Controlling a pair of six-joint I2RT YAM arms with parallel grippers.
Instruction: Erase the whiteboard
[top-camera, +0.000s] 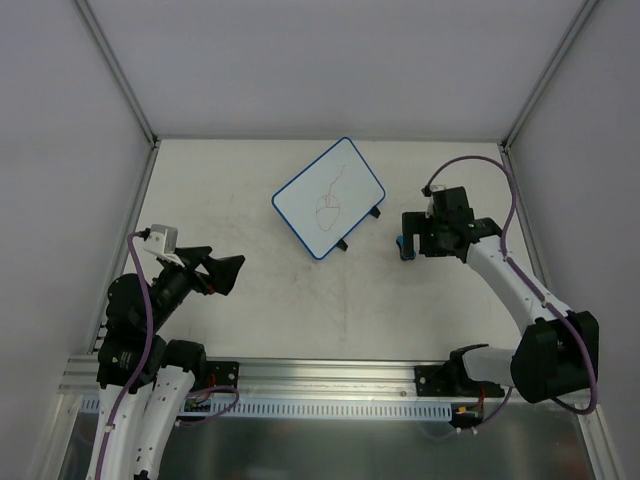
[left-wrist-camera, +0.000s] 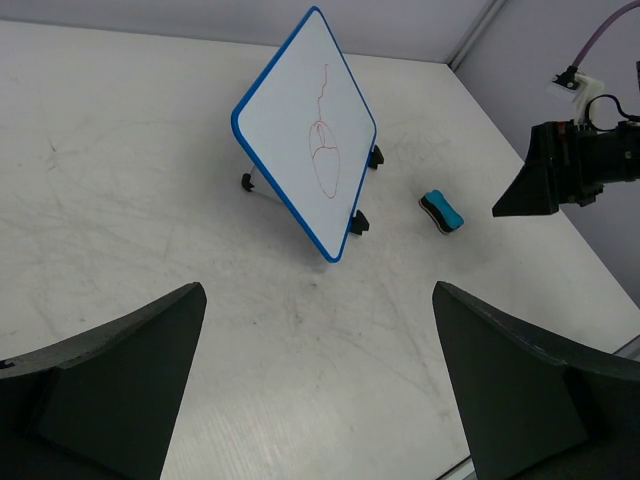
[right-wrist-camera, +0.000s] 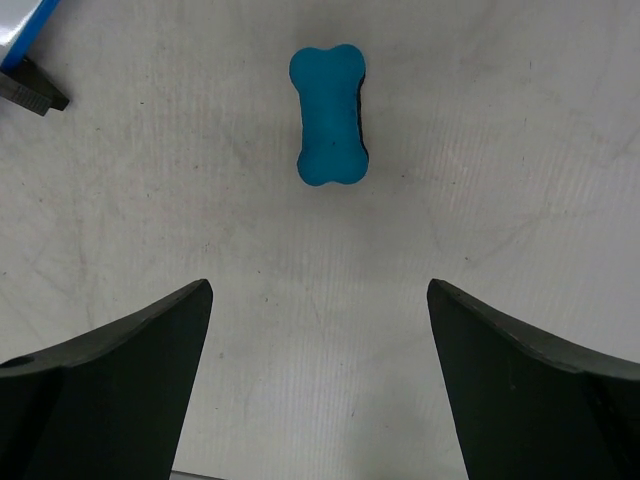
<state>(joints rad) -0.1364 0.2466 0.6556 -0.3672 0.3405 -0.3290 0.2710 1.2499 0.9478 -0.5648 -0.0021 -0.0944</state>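
Right tool (right-wrist-camera: 318, 290), jaws wide and empty, hovers close to the blue bone-shaped eraser block (right-wrist-camera: 328, 115) lying on the pale worktop (right-wrist-camera: 520, 150) just right of the propped white, blue-rimmed whiteboard (top-camera: 328, 198), which bears a red scribble. Left tool (left-wrist-camera: 318, 292), equally wide and empty, sits left of the whiteboard. Step: eraser pickup; next, descend and close across its waist.
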